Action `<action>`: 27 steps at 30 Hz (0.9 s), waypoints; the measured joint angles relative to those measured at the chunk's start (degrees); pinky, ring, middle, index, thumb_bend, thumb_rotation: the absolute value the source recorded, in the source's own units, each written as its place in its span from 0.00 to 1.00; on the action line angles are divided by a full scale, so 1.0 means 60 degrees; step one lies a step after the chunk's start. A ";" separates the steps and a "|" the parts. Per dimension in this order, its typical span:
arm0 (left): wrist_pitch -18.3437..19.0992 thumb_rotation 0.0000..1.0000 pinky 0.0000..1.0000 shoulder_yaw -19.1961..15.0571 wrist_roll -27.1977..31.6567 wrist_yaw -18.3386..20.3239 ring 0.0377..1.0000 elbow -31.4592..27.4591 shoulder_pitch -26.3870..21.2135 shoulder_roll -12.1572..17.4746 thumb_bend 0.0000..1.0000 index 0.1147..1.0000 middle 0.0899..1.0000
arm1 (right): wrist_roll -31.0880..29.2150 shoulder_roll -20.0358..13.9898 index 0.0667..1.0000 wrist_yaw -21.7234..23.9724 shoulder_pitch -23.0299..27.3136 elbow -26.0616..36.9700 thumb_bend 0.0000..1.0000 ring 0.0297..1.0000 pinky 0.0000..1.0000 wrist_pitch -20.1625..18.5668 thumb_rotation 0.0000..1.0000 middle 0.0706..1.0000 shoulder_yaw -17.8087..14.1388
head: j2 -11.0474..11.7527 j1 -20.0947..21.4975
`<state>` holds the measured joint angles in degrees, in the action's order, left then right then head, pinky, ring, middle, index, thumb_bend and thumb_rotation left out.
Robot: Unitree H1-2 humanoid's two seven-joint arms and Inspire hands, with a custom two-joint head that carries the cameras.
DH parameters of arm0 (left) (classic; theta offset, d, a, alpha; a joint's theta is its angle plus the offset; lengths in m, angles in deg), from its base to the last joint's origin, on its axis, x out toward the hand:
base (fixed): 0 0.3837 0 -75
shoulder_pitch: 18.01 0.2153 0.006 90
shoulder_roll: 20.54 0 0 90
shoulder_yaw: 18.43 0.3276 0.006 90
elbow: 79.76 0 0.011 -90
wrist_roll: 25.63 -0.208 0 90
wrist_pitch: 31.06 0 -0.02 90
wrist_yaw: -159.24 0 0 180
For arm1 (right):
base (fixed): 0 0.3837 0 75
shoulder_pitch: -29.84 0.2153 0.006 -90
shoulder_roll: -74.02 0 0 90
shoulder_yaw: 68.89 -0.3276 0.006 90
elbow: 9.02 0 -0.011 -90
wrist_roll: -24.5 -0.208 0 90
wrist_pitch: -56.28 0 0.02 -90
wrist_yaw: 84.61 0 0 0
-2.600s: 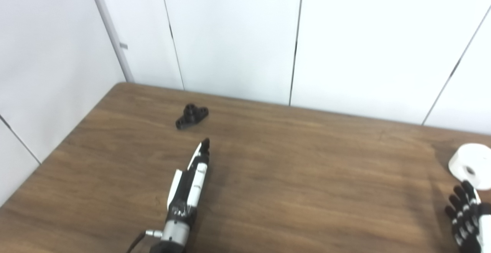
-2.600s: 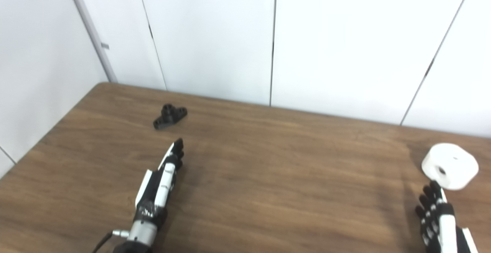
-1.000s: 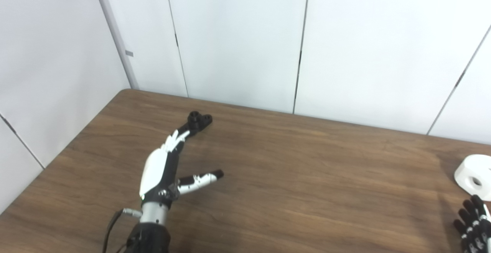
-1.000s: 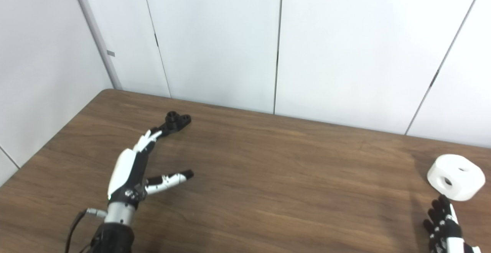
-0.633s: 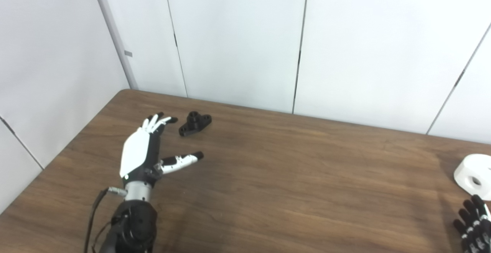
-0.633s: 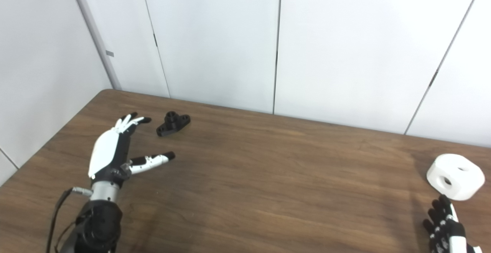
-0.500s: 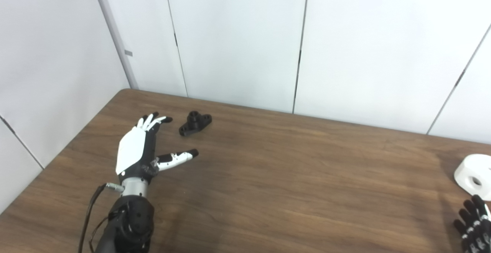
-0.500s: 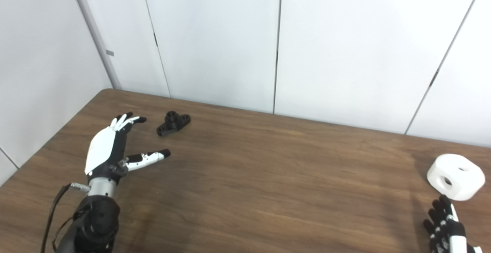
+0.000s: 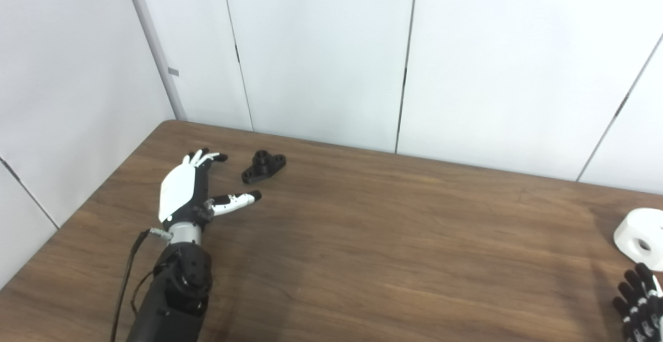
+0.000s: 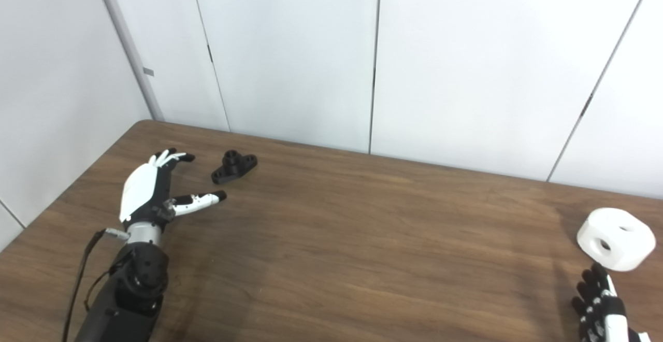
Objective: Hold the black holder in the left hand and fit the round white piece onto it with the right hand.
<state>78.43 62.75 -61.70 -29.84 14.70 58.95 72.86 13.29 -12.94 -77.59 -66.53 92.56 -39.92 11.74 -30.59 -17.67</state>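
Note:
The small black holder (image 9: 263,166) lies on the brown table (image 9: 362,238) near its far left corner. My left hand (image 9: 192,189) is open just left of the holder, fingers stretched toward the wall and the thumb pointing right, below the holder; it does not touch it. The round white piece (image 10: 615,238), with a hole in its side, rests at the table's right edge. My right hand (image 10: 601,305) shows at the bottom right, a little in front of the white piece, with its fingers close together and holding nothing.
White wall panels (image 9: 321,57) rise directly behind the table's far edge and along its left side. A black cable (image 9: 124,280) hangs from my left wrist.
My left hand swung from the table's middle toward the far left, opened its thumb, and now sits left of the holder. The right hand and the white piece have stayed put.

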 measured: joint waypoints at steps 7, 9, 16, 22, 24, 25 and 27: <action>0.0221 0.38 1.00 0.0435 0.0018 0.0045 1.00 0.0981 -0.0884 0.0335 0.95 0.77 0.97 | 0.0025 0.0073 1.00 -0.0031 -0.0054 0.0145 0.58 1.00 1.00 -0.0102 1.00 1.00 0.0005 | -0.0015 0.0000; 0.0255 0.39 1.00 0.0509 0.0084 0.0045 1.00 0.1269 -0.1055 0.0394 0.97 0.78 0.98 | 0.0036 0.0073 1.00 -0.0035 -0.0073 0.0217 0.56 1.00 1.00 -0.0184 1.00 1.00 0.0013 | -0.0015 0.0000; 0.0329 0.38 1.00 0.0823 0.0276 0.0018 1.00 0.1983 -0.1369 0.0494 0.95 0.78 0.97 | 0.0111 0.0071 1.00 -0.0033 -0.0102 0.0270 0.53 1.00 1.00 -0.0218 1.00 1.00 0.0056 | 0.0059 0.0015; 0.0360 0.40 1.00 0.1217 0.0279 -0.0001 1.00 0.2731 -0.1829 0.0684 0.97 0.78 0.97 | 0.0185 0.0079 1.00 -0.0051 -0.0100 0.0292 0.52 1.00 1.00 -0.0211 1.00 1.00 0.0115 | 0.0059 0.0029; 0.0365 0.38 1.00 0.1288 0.0279 -0.0038 1.00 0.2871 -0.1959 0.0730 0.96 0.78 0.97 | 0.0189 0.0084 1.00 -0.0054 -0.0100 0.0294 0.52 1.00 1.00 -0.0210 1.00 1.00 0.0121 | 0.0059 0.0044; 0.0375 0.38 1.00 0.1329 0.0279 -0.0042 1.00 0.2918 -0.2012 0.0753 0.95 0.78 0.97 | 0.0206 0.0083 1.00 -0.0057 -0.0100 0.0297 0.51 1.00 1.00 -0.0206 1.00 1.00 0.0129 | 0.0044 0.0058; 0.0381 0.36 1.00 0.1407 0.0286 -0.0049 1.00 0.3025 -0.2105 0.0808 0.95 0.78 0.97 | 0.0232 0.0084 1.00 -0.0060 -0.0101 0.0302 0.51 1.00 1.00 -0.0203 1.00 1.00 0.0142 | 0.0044 0.0073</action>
<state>80.72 71.20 -59.99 -30.13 32.85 46.32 77.71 14.68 -12.44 -77.95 -67.13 94.37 -41.14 12.60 -30.32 -17.23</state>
